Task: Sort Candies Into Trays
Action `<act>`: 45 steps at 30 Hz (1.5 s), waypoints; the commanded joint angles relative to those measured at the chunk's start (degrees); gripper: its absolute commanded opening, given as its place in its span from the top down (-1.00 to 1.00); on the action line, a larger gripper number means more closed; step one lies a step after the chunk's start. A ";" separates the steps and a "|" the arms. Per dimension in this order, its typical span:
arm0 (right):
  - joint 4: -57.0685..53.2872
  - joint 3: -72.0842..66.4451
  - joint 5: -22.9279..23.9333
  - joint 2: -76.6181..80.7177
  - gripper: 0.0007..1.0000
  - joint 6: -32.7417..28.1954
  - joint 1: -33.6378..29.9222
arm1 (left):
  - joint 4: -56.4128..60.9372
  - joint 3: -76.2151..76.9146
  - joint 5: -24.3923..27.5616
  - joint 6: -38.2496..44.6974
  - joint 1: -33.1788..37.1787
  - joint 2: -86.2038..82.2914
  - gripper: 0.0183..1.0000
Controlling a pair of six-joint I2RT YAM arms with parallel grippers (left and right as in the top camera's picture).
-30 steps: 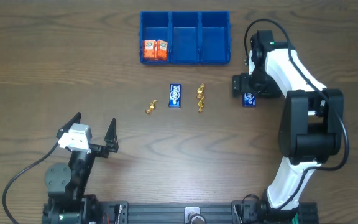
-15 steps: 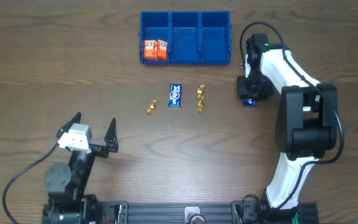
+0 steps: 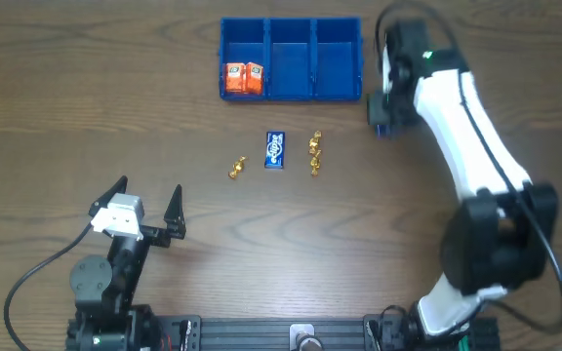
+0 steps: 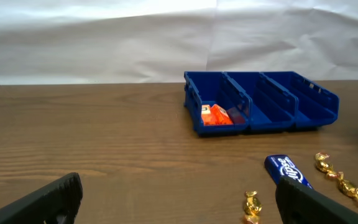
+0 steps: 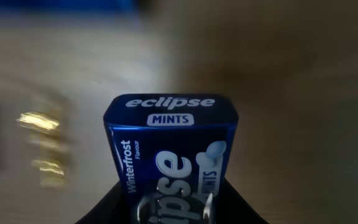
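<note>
While the right hand (image 3: 382,117) grips a mint box (image 5: 169,155) beside the blue tray (image 3: 291,20), two orange candies (image 3: 244,78) sit in its left bin; the left hand (image 3: 149,190) is spread wide.

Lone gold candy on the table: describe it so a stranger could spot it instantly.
Start at the blue three-bin tray. In front of it lies a flat blue pack; the gold candy sits alone on the pack's left in the top view. The other gold candies cluster on its right.
</note>
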 commanded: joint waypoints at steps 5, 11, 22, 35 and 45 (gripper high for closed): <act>9.42 13.70 7.02 0.20 0.82 8.98 12.46 | -1.64 -1.29 1.05 -0.02 0.35 -0.37 -1.00; 19.76 13.70 8.20 7.37 0.82 10.82 17.11 | -1.64 -1.29 1.05 -0.02 0.35 -0.37 -1.00; 26.67 13.70 11.61 18.34 0.82 13.38 19.34 | -1.64 -1.29 1.05 0.00 0.35 -0.37 -1.00; 26.67 13.70 17.57 19.47 0.82 16.11 19.61 | -1.64 -1.29 1.05 -0.02 0.35 -0.37 -0.99; 27.93 13.70 17.51 19.47 -1.00 16.06 20.76 | -1.64 -1.29 1.05 -0.02 0.35 -0.37 -0.99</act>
